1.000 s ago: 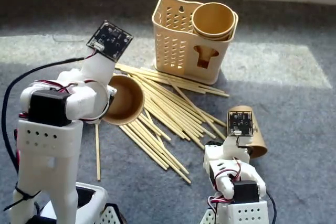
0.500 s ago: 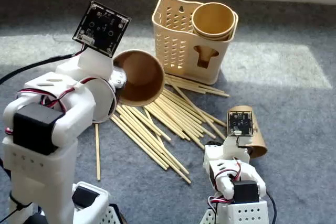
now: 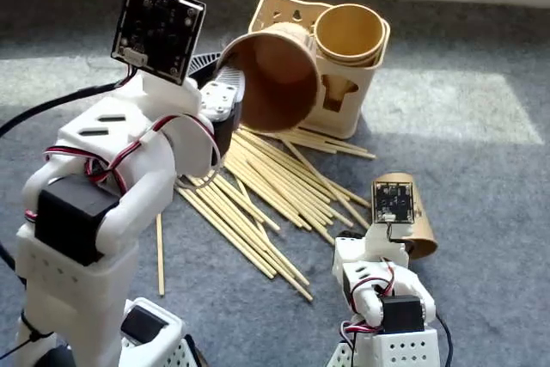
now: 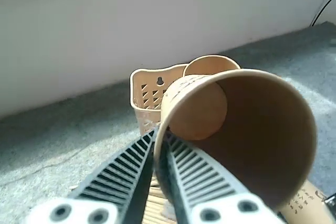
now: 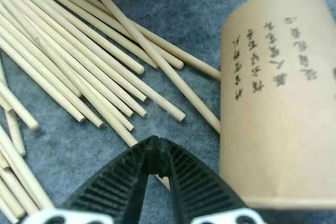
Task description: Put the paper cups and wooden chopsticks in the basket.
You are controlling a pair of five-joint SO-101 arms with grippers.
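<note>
**Cup aloft at the basket, bulk of the tidying not yet done**

Progress by the look of things: perhaps a third, no more.

Already stowed: nested paper cups, mouth up at one end of the basket.

Under way: held cup, raised just in front of the basket and tipped on its side. Base turned toward the basket, mouth away from it, not yet over the opening. Left end effector pinching the wall of this cup at the rim, one finger seemingly inside the mouth.

Left to do:
- Dropping that cup in.
- Fetching the loose cup, which lies on its side well away from the basket, close to the right arm.
- Gathering the chopsticks, fanned out from the foot of the basket toward the arms, with none visible inside it.
- Picking up the stray chopstick, farther still from the basket, apart from the heap.

Right end effector pressed together on nothing, low over the chopsticks, just beside the loose cup.

Materials and shapes:
- Counter: grey, napped like short carpet, likely to grip thin sticks a little.
- Basket: cream moulded plastic with rounded corners. Walls pierced by rows of small slots, a keyhole cut-out in front and a small hanging hole at the back.
- Cups: tan matt paper, tapered, thin-walled, easily dented by a hard pinch. Dark print on the side of the loose one.
- Chopsticks: pale bare wood, slim, straight, blunt-ended, many lying side by side and crossing.
- End effector fingers: black and ribbed.
</note>
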